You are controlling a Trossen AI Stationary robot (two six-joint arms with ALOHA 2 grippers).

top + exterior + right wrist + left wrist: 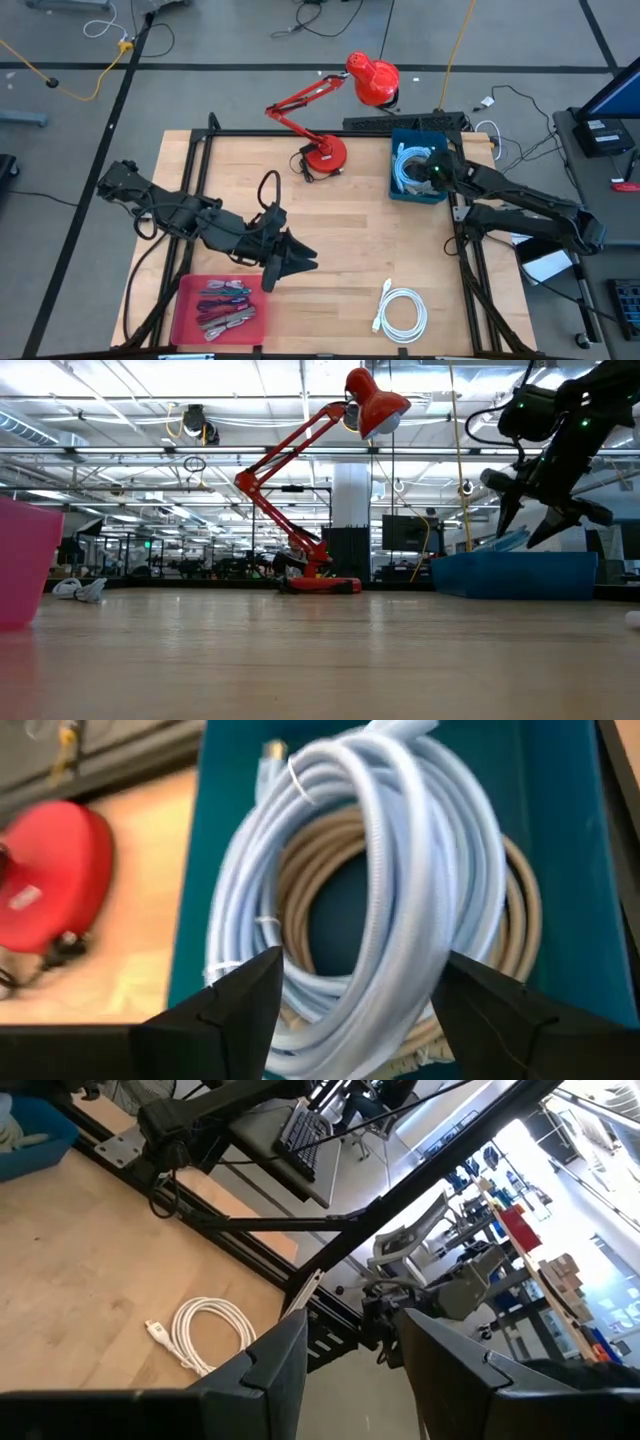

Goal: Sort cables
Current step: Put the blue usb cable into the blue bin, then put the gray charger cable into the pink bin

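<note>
A light-blue coiled cable (450, 870) lies on a beige coil (520, 910) inside the blue bin (420, 198), at the table's far right. My right gripper (355, 1010) hangs open just above these coils and touches nothing; the low view shows it (530, 530) over the bin (520, 572). A white coiled cable (400, 312) lies flat near the table's near edge, also in the left wrist view (205, 1330). Short bundled cables (225, 305) lie in the pink bin (178, 300). My left gripper (300, 262) is open above the table's middle, pointing right.
A red desk lamp stands with its base (325, 155) at the far middle of the table and its head (372, 80) beyond the far edge. Its black cord (268, 190) loops near my left arm. Bare wood lies between the bins.
</note>
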